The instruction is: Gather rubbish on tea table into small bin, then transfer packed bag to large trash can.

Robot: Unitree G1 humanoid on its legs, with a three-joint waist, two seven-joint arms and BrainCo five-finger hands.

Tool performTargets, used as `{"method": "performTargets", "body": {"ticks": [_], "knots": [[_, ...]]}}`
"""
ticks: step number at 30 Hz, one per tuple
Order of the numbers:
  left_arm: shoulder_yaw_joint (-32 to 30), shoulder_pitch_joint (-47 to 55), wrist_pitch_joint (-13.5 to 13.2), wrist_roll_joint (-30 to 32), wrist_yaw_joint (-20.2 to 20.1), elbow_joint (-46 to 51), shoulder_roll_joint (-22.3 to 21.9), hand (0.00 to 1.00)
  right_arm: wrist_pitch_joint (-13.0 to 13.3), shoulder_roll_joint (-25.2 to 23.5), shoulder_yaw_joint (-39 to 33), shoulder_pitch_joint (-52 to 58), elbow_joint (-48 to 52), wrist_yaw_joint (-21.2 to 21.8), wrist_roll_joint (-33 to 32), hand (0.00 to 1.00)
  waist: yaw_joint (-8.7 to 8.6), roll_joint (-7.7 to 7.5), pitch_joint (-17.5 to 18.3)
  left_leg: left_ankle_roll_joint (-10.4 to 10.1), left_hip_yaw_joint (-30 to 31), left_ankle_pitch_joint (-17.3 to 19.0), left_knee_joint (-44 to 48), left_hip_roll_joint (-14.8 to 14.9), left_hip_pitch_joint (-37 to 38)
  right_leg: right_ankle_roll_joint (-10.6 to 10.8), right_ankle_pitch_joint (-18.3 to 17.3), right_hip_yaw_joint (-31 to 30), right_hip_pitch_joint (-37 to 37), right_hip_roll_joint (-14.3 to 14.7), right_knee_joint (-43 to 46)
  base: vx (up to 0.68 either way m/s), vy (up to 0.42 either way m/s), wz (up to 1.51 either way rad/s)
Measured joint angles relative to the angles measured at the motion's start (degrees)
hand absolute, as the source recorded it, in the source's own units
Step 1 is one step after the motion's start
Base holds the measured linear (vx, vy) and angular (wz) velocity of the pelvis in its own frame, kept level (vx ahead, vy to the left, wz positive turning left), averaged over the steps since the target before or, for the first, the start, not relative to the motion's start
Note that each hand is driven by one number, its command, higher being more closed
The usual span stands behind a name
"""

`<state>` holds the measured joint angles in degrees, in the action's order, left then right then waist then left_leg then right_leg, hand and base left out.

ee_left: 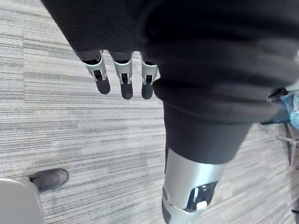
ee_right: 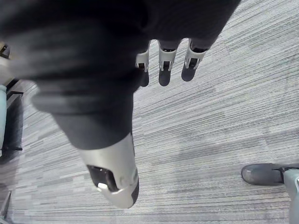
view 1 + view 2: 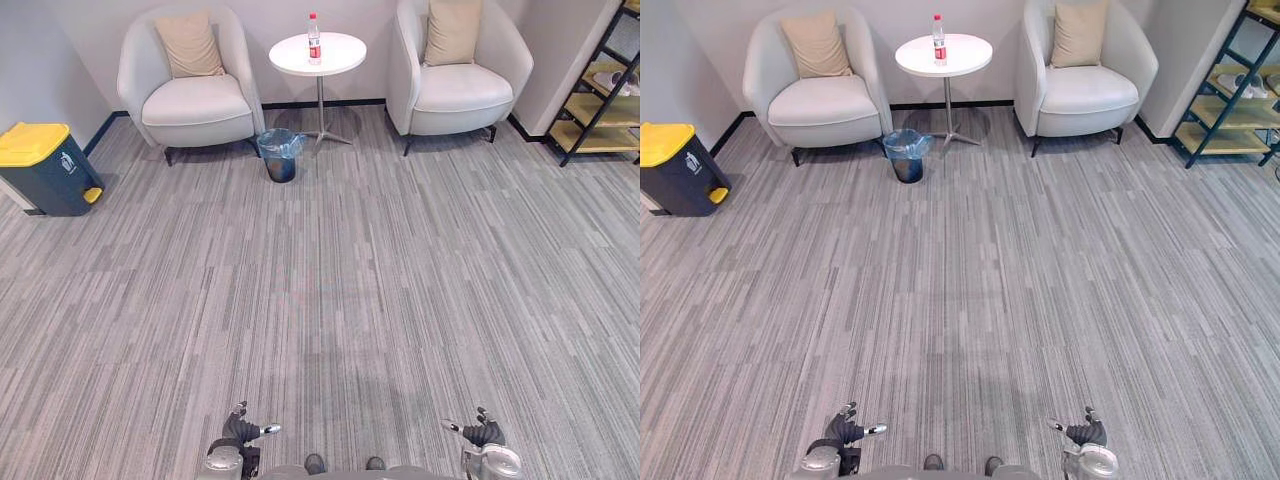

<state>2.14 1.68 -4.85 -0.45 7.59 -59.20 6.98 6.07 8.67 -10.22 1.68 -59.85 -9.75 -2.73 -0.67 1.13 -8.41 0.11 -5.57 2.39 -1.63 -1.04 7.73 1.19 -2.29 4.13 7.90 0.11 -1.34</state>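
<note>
Navy large trash can [image 3: 45,165], yellow lid, 10 o'clock. Left robot hand [image 3: 240,429], 7 o'clock, fingers loose, empty. Small dark bin with blue bag liner [image 3: 280,153], 12 o'clock, beside round white table [image 3: 345,52] carrying clear red-labelled plastic bottle [image 3: 314,38]. Right robot hand [image 3: 482,433], 5 o'clock, likewise loose, empty.

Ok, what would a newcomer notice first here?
The round white tea table stands at the far wall, between two pale armchairs, with one bottle standing on it. A small bin lined in blue sits on the floor by its base, and a dark trash can with a yellow lid stands at the left wall.
</note>
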Motion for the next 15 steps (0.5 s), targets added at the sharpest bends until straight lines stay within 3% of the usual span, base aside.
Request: {"method": "performTargets", "body": {"ticks": [8, 15], "knots": [[3.05, -0.04, -0.04, -0.04, -0.37, 0.56, 0.03, 0.00, 0.42, -0.30, 4.66, 0.45, 5.87, 1.14, -0.14, 0.00, 0.00, -0.41, 0.25, 0.01, -0.33, 0.00, -0.13, 0.00, -0.02, -0.11, 0.10, -0.39, -0.15, 0.02, -0.21, -0.01, -0.004, -0.01], [5.17, -0.01, -0.62, -0.69, -1.30, 5.11, 0.11, 0.00, 2.51, -0.23, 7.10, 0.28, 12.01, 1.14, -0.02, 0.00, 0.02, -0.87, 0.58, 0.05, -0.54, 0.03, -0.42, -0.03, -0.21, -0.21, 0.38, -0.91, -0.21, 0.09, -0.94, 0.00, -0.005, 0.00]]}}
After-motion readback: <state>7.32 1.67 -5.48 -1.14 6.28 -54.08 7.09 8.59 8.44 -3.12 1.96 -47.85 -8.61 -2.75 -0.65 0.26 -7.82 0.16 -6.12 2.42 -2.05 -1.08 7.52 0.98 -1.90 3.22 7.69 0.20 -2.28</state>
